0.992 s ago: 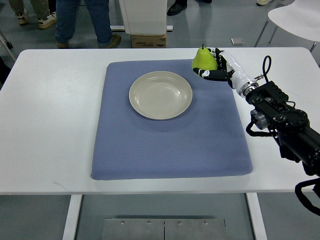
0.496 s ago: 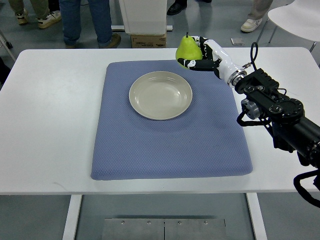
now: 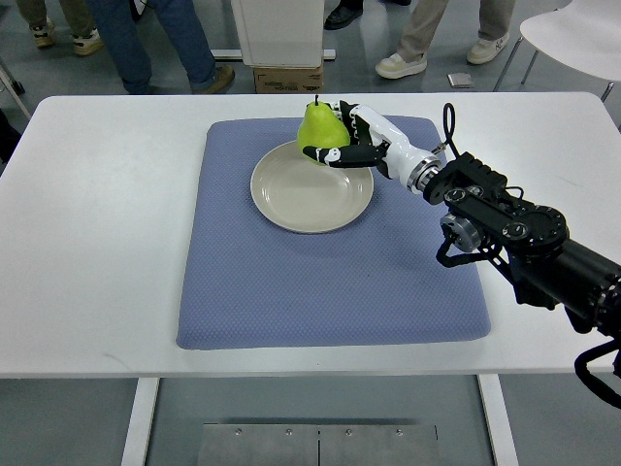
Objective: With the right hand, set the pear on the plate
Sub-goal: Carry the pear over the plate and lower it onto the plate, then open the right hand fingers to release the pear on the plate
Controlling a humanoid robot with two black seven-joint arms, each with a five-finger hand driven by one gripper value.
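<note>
A green pear (image 3: 319, 131) stands upright in my right hand (image 3: 342, 139), whose black and white fingers are curled around its lower half. The hand holds the pear over the far rim of the cream plate (image 3: 301, 194); I cannot tell whether the pear touches the plate. The plate lies on a blue mat (image 3: 330, 262) in the middle of the white table (image 3: 97, 223). My right arm (image 3: 514, 228) reaches in from the right edge across the mat's right side. My left arm is out of view.
People's legs and shoes (image 3: 417, 44) stand beyond the table's far edge. A white pedestal (image 3: 281, 29) with a cardboard box (image 3: 287, 79) sits behind the table. A white chair (image 3: 572, 34) is at the far right.
My right hand has carried the pear leftward and toward me, from beyond the mat's far right corner to above the plate's far rim. The people behind the table have shifted.
</note>
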